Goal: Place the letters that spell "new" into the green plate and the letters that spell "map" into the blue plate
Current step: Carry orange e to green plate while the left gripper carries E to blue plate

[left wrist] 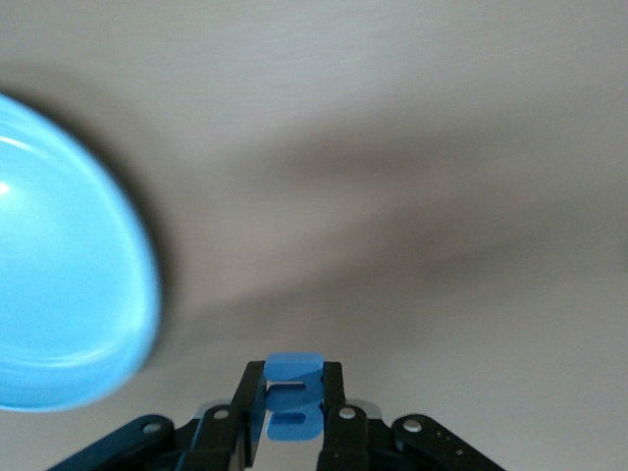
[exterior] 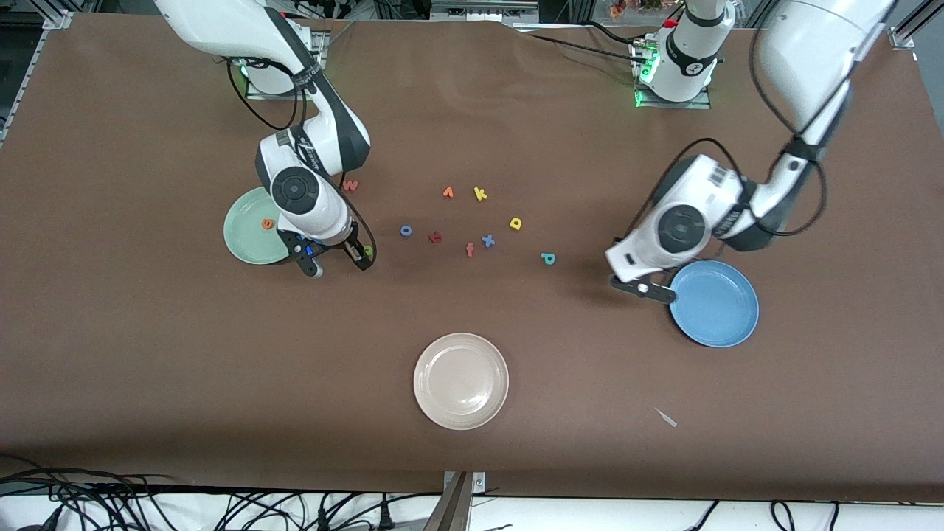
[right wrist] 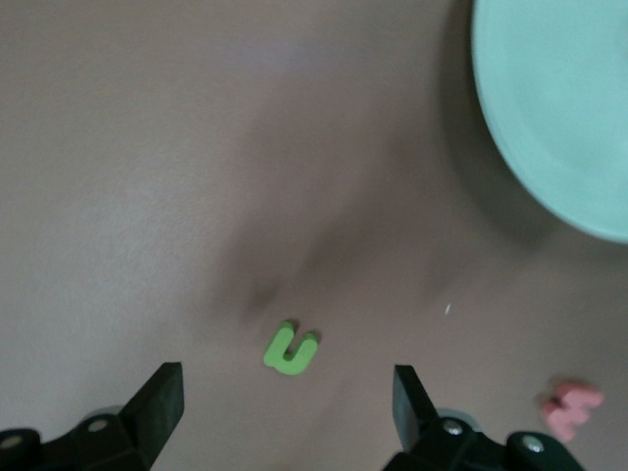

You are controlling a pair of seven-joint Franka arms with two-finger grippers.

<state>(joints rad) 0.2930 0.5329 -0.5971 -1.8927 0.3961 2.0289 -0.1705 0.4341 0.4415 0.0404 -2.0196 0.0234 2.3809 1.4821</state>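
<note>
Where the table lies nearest the front camera, we note a cream-beige plate (exterior: 461, 380), bare. Farther up, toward the left arm's end, sits the blue plate (exterior: 714, 303); the left gripper (exterior: 643, 288) hangs at its rim, clamped on the blue "m" (left wrist: 291, 397). Toward the right arm's end, the right gripper (exterior: 335, 260) stands spread wide over the green "n" (right wrist: 290, 350), which lies on the cloth just beside the green plate (exterior: 247, 237). We see the orange "e" (exterior: 268, 223) in that plate. Mid-table, the teal "p" (exterior: 547, 258) and yellow "a" (exterior: 515, 223) lie on the cloth. Farther still lies the pink-red "w" (exterior: 350, 185).
</note>
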